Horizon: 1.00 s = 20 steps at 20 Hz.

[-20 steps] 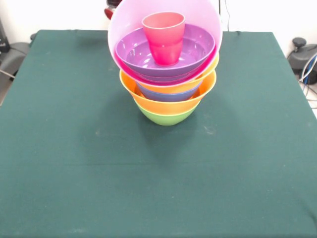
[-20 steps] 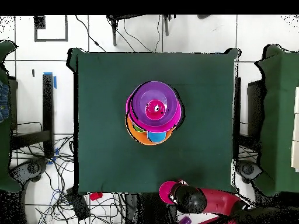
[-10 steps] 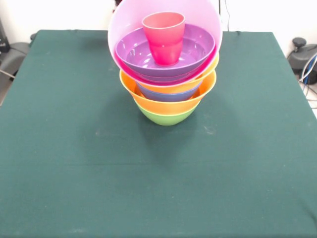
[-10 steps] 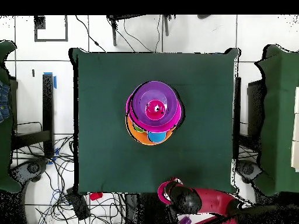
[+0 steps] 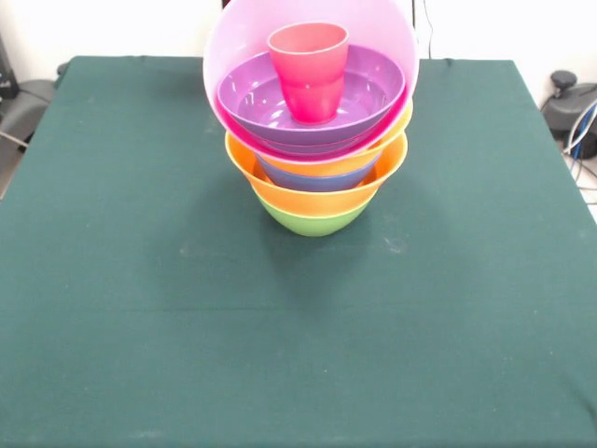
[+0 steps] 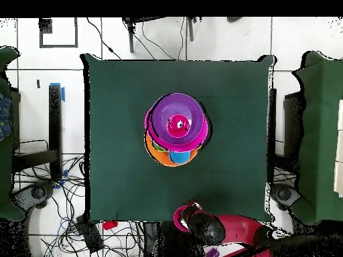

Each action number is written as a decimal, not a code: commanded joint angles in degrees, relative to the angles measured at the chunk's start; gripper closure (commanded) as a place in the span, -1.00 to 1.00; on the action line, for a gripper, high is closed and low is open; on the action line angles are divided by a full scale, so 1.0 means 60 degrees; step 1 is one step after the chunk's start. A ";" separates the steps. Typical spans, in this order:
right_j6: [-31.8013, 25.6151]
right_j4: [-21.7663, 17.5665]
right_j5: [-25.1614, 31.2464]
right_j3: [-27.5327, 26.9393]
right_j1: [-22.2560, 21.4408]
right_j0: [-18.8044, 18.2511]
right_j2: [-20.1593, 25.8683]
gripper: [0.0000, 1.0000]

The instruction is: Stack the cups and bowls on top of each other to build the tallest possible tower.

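The tower (image 5: 312,131) stands on the green table (image 5: 140,308), centred between the left and right edges and nearer the far edge in the front view. In the overhead view it sits near the middle of the table.

Tower composition, bottom to top, as seen in the front view:
- Base: 1 green bowl (image 5: 312,220), resting on the table.
- Above it: 1 large orange bowl (image 5: 317,189), nested into the green bowl.
- Next: 1 blue bowl (image 5: 317,177), visible as a band between the 2 orange rims.
- Next: a second orange bowl (image 5: 350,161), its rim showing below the pink bowl.
- Next: 1 large pink bowl (image 5: 244,42), tilted so that its opening faces the front camera; its upper rim runs past the picture's top edge.
- Inside the pink bowl: 1 wide purple bowl (image 5: 280,105), also tilted toward the front camera.
- Inside the purple bowl: 1 red cup (image 5: 310,70), opening upward, standing on the purple bowl's floor.

In the overhead view the upper bowls sit offset from the lower ones: the orange rim and a patch of light blue (image 6: 178,157) show beyond the purple bowl on the side toward the table's bottom edge.

The robot arm (image 6: 228,231) reaches over the table's bottom edge in the overhead view, well apart from the tower. The claw's state cannot be determined from either view.
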 commanded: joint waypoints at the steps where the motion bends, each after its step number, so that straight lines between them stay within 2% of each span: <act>1: 0.2041 0.0200 -0.0909 -0.0203 0.0219 0.0358 0.1191 -1.00; 10: 0.2426 0.0363 -0.1920 -0.0111 0.0390 0.0999 0.1330 -1.00; 20: 0.2695 0.0783 -0.2567 0.0025 0.0423 0.1818 0.1378 -1.00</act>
